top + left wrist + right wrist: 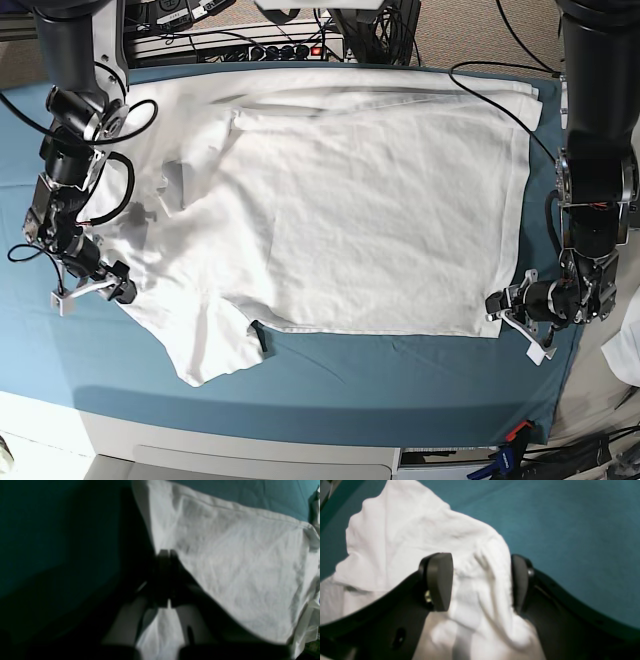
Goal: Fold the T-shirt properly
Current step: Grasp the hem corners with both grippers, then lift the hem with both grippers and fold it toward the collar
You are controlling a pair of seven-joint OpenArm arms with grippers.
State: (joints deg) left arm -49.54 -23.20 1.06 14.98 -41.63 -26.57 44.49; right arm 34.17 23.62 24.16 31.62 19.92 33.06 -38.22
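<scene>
2 arms sit at opposite edges of the t-shirt [370,220], which lies spread flat on the teal cloth [400,380] covering the surface. only the base view shows the whole shirt, with its sleeve [205,350] toward the near edge. the right wrist view shows what the base view cannot: the right gripper [481,581] jaws spread wide, with a bunched ridge of white fabric between the pads [440,580]. the left wrist view is dark and blurred; the left gripper [167,555] jaws are pressed together at the shirt's edge, and whether they pinch fabric cannot be told.
</scene>
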